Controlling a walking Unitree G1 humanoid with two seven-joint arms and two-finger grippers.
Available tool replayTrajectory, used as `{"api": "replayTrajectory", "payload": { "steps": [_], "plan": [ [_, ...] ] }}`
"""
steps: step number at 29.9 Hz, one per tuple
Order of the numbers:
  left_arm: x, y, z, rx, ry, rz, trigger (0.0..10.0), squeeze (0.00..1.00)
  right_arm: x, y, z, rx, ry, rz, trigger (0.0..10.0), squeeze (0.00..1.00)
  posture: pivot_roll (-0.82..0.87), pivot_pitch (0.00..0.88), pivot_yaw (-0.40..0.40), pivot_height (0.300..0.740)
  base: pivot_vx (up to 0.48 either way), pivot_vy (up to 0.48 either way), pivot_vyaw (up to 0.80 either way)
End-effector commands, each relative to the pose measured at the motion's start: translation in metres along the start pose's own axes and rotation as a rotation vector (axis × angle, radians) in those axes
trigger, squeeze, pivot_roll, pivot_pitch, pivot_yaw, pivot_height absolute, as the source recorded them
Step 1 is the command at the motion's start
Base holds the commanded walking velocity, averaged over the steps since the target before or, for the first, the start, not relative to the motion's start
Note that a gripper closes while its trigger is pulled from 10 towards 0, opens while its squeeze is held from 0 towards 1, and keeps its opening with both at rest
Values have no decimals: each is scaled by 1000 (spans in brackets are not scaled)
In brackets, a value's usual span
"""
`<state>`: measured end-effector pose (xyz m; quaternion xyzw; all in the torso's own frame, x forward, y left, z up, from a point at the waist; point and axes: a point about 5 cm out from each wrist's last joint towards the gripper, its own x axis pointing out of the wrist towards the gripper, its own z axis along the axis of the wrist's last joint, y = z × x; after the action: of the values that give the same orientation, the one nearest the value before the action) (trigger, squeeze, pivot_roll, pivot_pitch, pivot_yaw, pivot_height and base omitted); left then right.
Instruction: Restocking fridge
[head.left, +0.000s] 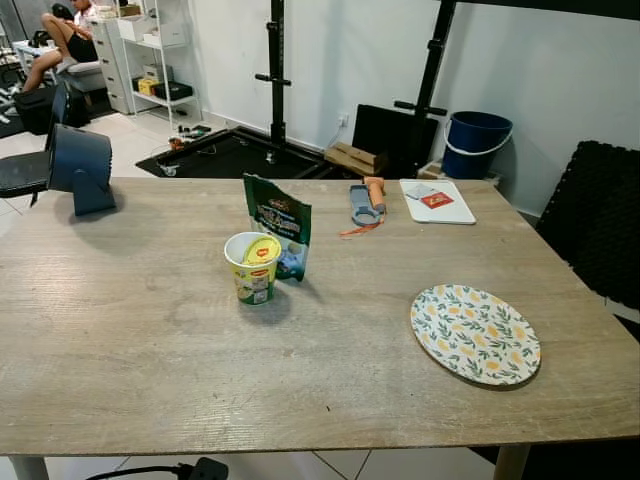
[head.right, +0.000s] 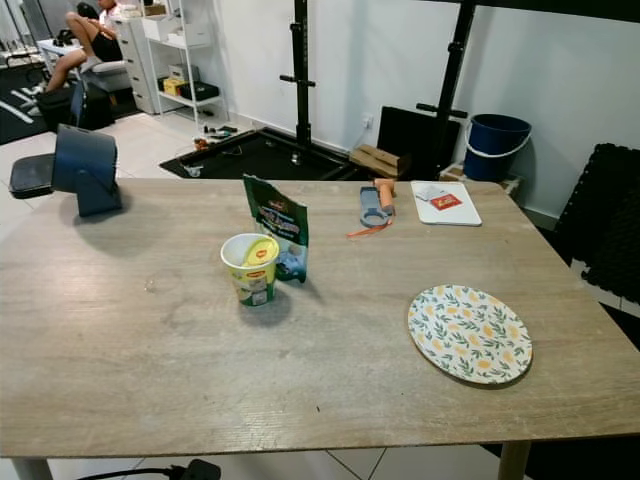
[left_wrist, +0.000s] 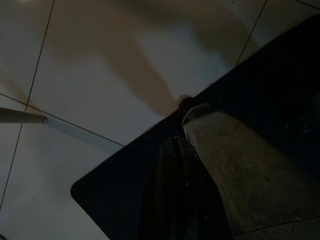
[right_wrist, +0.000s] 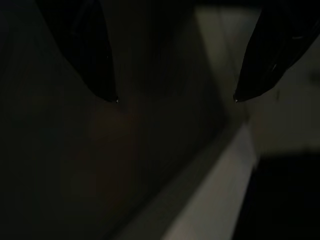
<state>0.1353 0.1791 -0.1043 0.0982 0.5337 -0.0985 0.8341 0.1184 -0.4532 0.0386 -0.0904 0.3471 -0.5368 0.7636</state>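
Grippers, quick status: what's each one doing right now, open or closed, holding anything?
Left gripper: cannot be told; it hangs low over the floor tiles.
Right gripper: open, holding nothing, in the dark.

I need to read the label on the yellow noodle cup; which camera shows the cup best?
The left eye view: the noodle cup stands unblocked mid-table, before the green pouch. The right eye view shows it much the same. The dark wrist views give floor and shadow.

On the table (head.left: 130, 340), a pouch (head.left: 279, 222) stands touching behind the cup (head.left: 253, 266); a plate (head.left: 475, 333) lies at four o'clock.
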Motion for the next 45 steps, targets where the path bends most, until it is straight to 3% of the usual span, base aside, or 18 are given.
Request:
{"api": "replayTrajectory", "payload": {
  "steps": [1,4,10,11,19,20,22,23,28,30,31,35,37,38,40,43,44,45],
  "plan": [
    [-1,-6,-16,-12,58,-14,10000,0,0,2,13,-9,-62,4,10000,0,-46,0,-42,740,0,0,0],
    [-1,-5,-15,-13,56,-12,10000,0,-2,9,57,43,-218,15,10000,0,-42,0,-44,740,0,0,0],
    [-1,-5,-15,-12,57,-11,10000,0,-8,21,84,116,-309,75,10000,0,-42,0,-45,740,0,0,0],
    [-2,-5,-16,-11,58,-11,10000,0,-13,30,100,144,-372,124,10000,0,-39,0,-47,740,0,0,0],
    [-2,-3,-17,-8,61,-8,10000,0,-29,51,136,251,-513,283,10000,0,-35,0,-43,740,0,0,0],
    [-2,-3,-17,-6,61,-7,10000,0,-41,66,155,292,-584,406,10000,0,-32,0,-43,740,0,0,0],
    [-2,-2,-17,-5,61,-6,10000,0,-45,71,161,300,-605,444,10000,0,-32,0,-43,740,0,0,0],
    [-2,-1,-17,-3,61,-5,10000,0,-59,88,173,341,-646,591,10000,0,-29,0,-42,740,0,0,0],
    [-2,-1,-17,-2,60,-3,10000,0,-81,117,185,358,-685,788,10000,0,-28,0,-42,740,0,0,0],
    [-2,-2,-16,-2,59,-5,10000,0,-108,149,191,328,-720,959,10000,0,-20,0,-47,740,0,0,0],
    [-2,-2,-16,-2,59,-5,10000,0,-108,149,191,328,-720,959,10000,0,-20,0,-47,740,0,0,0],
    [-2,-3,-16,-5,57,-6,10000,0,-132,173,195,324,-739,1116,10000,0,-12,0,-49,740,0,0,0],
    [-2,-3,-16,-11,56,-6,10000,0,-163,194,201,331,-791,1314,10000,0,-6,0,-52,740,0,0,0],
    [-2,-3,-16,-11,56,-6,10000,0,-163,194,201,331,-791,1314,10000,0,-6,0,-52,740,0,0,0],
    [-2,-4,-16,-18,55,-6,10000,0,-189,208,205,351,-828,1501,10000,0,-1,0,-54,740,0,0,606],
    [-2,-5,-16,-20,55,-6,10000,0,-199,214,203,337,-841,1582,10000,0,-1,0,-54,740,0,0,800],
    [-2,-5,-16,-22,55,-6,10000,0,-215,224,196,311,-837,1713,10000,0,4,0,-54,740,0,0,800],
    [-2,-5,-16,-22,55,-6,10000,0,-215,224,196,311,-837,1713,10000,0,4,0,-54,740,0,0,800]
  ]
}}
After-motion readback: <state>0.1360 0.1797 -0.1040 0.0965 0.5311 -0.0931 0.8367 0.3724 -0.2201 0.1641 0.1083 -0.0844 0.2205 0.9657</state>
